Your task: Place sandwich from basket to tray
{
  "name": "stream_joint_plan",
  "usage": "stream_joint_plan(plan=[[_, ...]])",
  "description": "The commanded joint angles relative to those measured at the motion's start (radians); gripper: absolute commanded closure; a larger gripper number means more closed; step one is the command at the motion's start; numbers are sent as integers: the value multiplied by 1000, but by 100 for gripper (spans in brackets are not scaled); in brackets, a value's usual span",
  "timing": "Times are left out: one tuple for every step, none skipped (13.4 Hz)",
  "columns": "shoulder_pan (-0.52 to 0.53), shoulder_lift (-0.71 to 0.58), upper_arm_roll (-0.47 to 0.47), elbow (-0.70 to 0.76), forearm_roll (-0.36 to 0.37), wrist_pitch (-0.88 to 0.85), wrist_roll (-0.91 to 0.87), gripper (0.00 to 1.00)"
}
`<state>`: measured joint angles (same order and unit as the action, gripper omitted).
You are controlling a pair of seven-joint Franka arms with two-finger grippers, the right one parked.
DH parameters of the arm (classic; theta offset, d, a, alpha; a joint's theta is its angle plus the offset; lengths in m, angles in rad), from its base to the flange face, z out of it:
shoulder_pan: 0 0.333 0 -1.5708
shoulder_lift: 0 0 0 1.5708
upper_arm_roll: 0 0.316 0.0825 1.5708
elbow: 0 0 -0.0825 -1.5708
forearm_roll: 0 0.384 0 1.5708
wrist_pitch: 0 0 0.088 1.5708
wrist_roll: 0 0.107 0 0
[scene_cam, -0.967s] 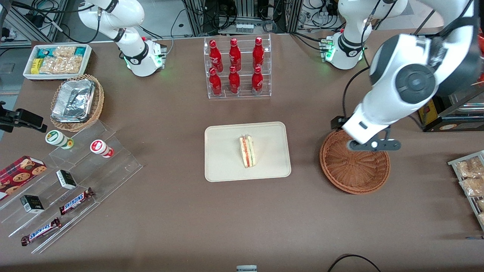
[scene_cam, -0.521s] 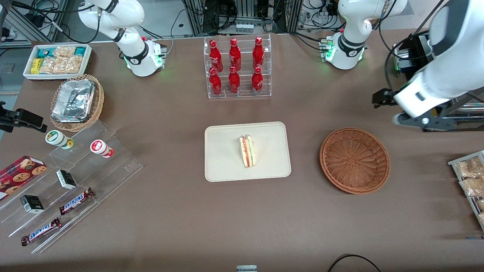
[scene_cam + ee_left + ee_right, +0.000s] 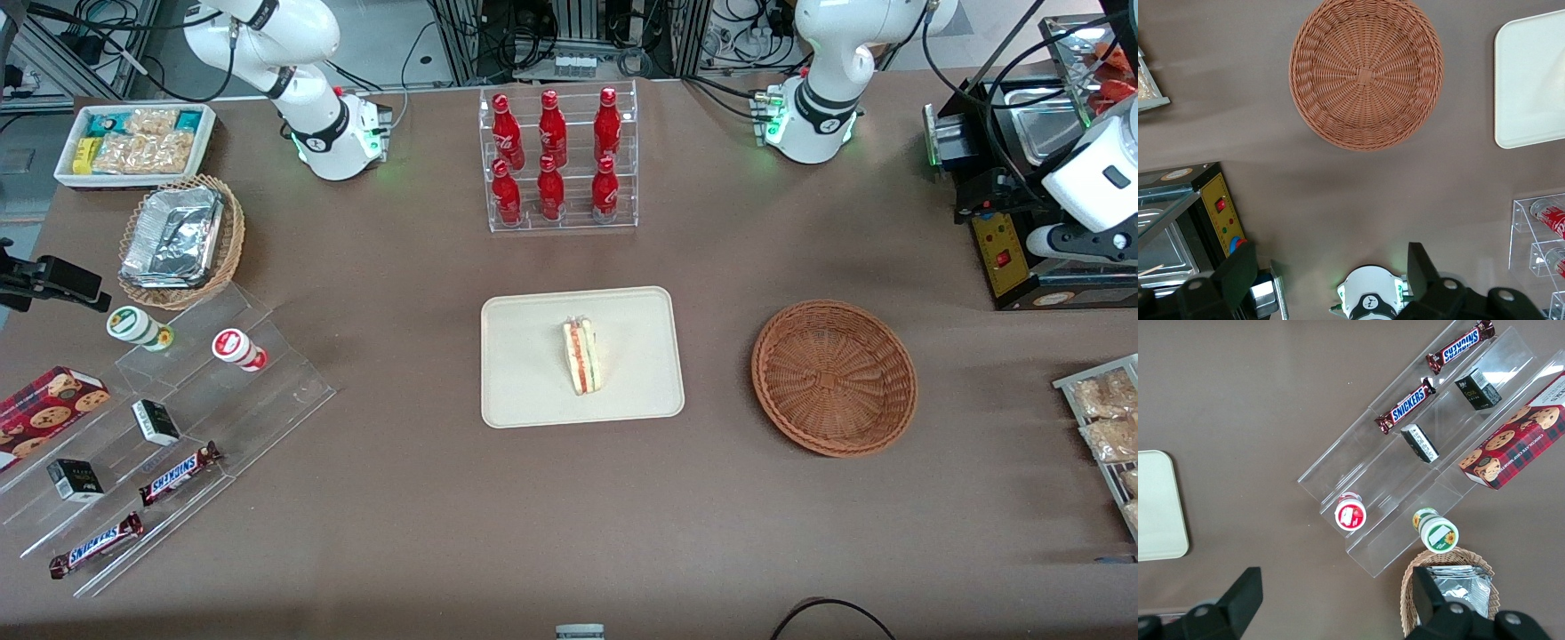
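Brown tabletop, well stocked: an acrylic rack of 6 red bottles (image 3: 554, 160) stands farther from the front camera than the tray (image 3: 533, 373), and stepped acrylic shelves with 2 Snickers bars (image 3: 178, 473) sit toward the parked arm's end. Change over the last 1 s: the left arm was directly above the basket (image 3: 834, 377), 0.5 s ago it had swung clear toward the working arm's end of the table, and now the gripper (image 3: 1331, 273) hangs high near the black appliance (image 3: 1009, 258) at that end, well apart from basket and tray. Its 2 fingers stand spread wide with nothing between them, per the wrist view. The sandwich (image 3: 581, 356) has not shifted across these frames. Reading: the transfer looks complete and this is a retreat, not an approach. The basket is empty in both the front and wrist views, weave fully exposed. The sandwich lies on the tray, roughly central, touching nothing but the tray floor and well inside the rim. It is a pale bread wedge lying with its layered edge facing up, red and green filling stripes running along its length, narrow end pointing away from the front camera. No visible crushing or spilled filling.
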<state>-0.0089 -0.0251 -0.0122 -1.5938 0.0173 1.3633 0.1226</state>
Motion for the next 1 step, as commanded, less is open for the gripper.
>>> stream_joint_plan(plan=[[1, -18, 3, -15, 3, 2, 12, 0]])
